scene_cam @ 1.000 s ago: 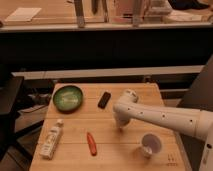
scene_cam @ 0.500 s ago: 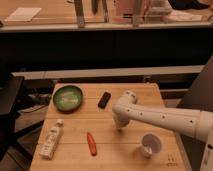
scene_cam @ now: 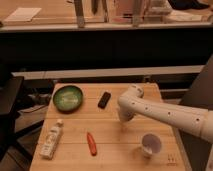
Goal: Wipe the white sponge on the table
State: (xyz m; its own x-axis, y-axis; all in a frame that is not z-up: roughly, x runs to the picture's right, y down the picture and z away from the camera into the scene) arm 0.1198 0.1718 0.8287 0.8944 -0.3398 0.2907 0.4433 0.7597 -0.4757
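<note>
The end effector (scene_cam: 123, 121) points down at the desk (scene_cam: 112, 154), right of centre, its tip a little above the wood. Whether it is clenched or released, I cannot tell. The white sponge lies nowhere in the open (probably hidden directly under the tip), so its long axis cannot be read. The black bar (scene_cam: 104, 99) and white cup (scene_cam: 151, 144) are near. The red stick (scene_cam: 91, 143), white bottle (scene_cam: 52, 139) and green bowl (scene_cam: 68, 97) lie leftward, well apart.
</note>
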